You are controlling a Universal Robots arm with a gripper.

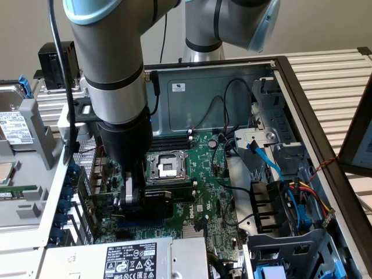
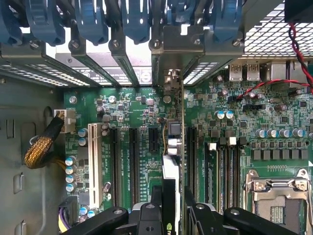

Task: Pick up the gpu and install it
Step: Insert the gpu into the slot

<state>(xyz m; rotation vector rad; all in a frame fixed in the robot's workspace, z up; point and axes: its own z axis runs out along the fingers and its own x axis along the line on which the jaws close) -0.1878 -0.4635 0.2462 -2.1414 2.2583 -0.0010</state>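
In the wrist view the gpu [image 2: 172, 147] is seen edge-on and upright. Its silver end bracket [image 2: 171, 81] reaches the rear slot openings of the case. It stands in line with the black expansion slots of the green motherboard [image 2: 137, 112]; I cannot tell whether it is seated. My gripper [image 2: 171, 210] is shut on the gpu, with one black finger [image 2: 146, 215] on each side of it. In the exterior view my gripper [image 1: 129, 197] is low inside the open computer case. The gpu's black shroud [image 1: 160, 200] shows beside it, just over the motherboard [image 1: 203, 174].
Blue slot clips [image 2: 88, 19] line the case's rear wall. A CPU socket [image 1: 165, 165] and memory slots [image 2: 225, 166] lie beside the gpu. A white slot [image 2: 95, 161] lies on its other side. The power supply [image 1: 131, 256] and cables [image 1: 273, 168] crowd the case.
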